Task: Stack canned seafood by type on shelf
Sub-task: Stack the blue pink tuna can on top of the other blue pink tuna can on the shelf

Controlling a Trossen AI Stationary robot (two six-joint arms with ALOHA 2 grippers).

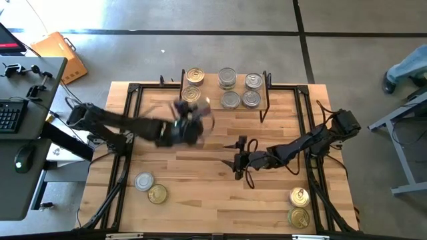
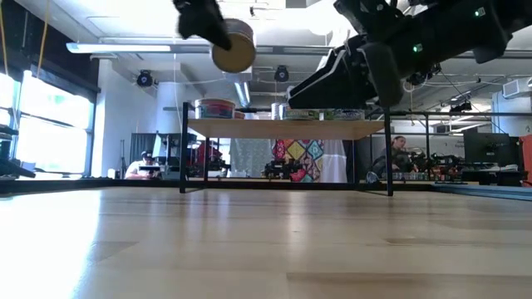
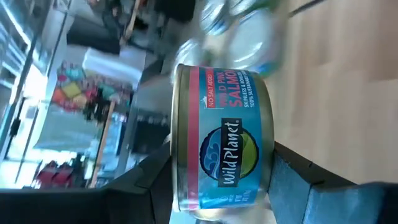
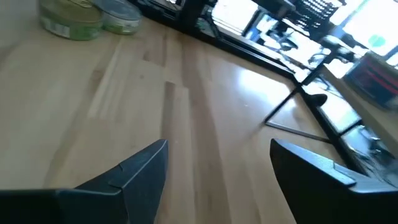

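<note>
High view, left gripper [image 1: 189,123]: pinching a tin, blurred, over the table [image 1: 200,200] just near of the shelf [image 1: 237,89].
High view, shelf: six tins on top; two gold-lidded [image 1: 195,75] at its left end, four silver [image 1: 230,100] to their right.
High view, right gripper [image 1: 239,157]: mid-table, fingers spread, holding nothing.
High view, loose tins: two near-left [image 1: 143,181], two near-right [image 1: 299,197].
Low view: held salmon tin [image 2: 233,46] lifted above shelf height, tilted.
Left wrist view: fingers [image 3: 298,180] clamp the salmon tin on its lid and base.
Right wrist view: spread fingers [image 4: 143,165] over bare wood.
</note>
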